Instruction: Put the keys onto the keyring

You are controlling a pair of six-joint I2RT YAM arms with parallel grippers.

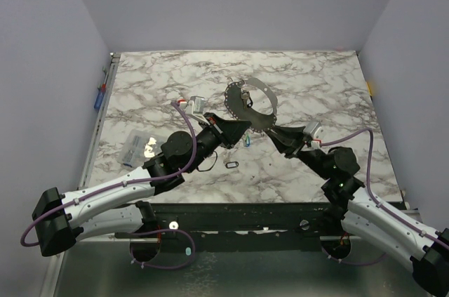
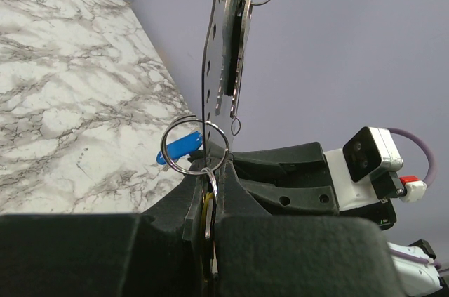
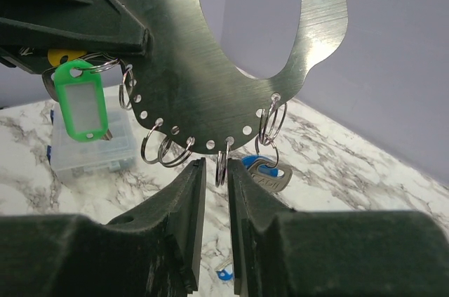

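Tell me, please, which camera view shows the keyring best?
Right wrist: the keyring fills the frame face-on, so its hanging rings are plain. Top external shows the keyring whole, as a horseshoe shape, but small. Left wrist sees the keyring almost edge-on, as a thin strip.

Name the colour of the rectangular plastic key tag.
Green tag with a pale window; the right wrist view shows it best.

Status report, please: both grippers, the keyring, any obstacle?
Left gripper shut on keyring plate, held in air. Right gripper narrowly open around one split ring. Blue key loose on table. Nothing seen in the way.
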